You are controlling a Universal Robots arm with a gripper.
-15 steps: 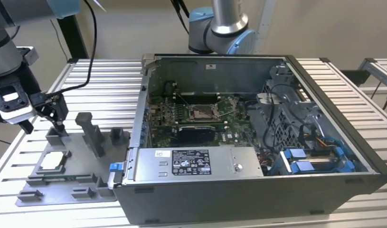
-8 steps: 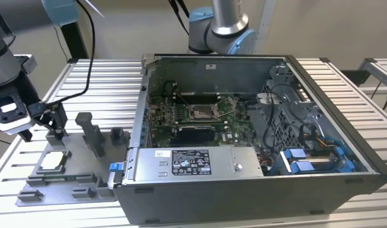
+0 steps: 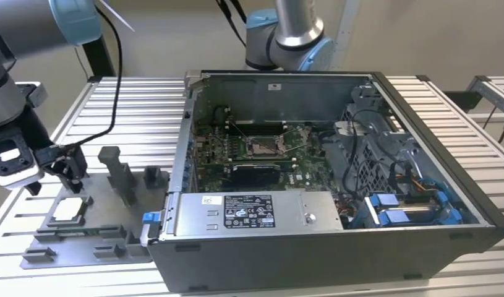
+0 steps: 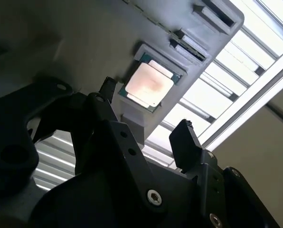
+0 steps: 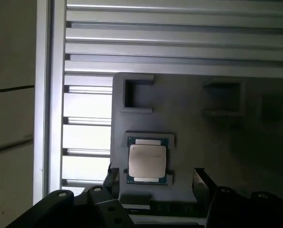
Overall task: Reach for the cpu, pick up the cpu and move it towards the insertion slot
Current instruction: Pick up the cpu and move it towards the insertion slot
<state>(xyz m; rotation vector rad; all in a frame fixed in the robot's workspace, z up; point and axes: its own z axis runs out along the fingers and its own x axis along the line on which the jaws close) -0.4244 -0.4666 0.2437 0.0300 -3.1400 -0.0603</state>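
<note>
Item: one robot arm (image 3: 17,28), grey tubular links with pale blue joint caps.
Base joint (image 3: 286,38): far centre in the exterior view, upright.
Upper links: pass across the far left and turn down to the wrist (image 3: 6,99).
Gripper (image 3: 54,184): black, two-fingered, pointing down at the near left (low over the surface).
Fingers (image 5: 111,178): spread wide apart in both wrist views, with a clear gap between the tips of the gripper (image 4: 146,107).

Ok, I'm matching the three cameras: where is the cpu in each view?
Exterior view: cpu far on the exterior view's left, in the grey fixture, outside the case.
First wrist view: cpu in its fixture pocket, just beyond the open gripper.
Second wrist view: cpu, same pocket, beyond the gripper.
Landmark: the fixture.
</note>
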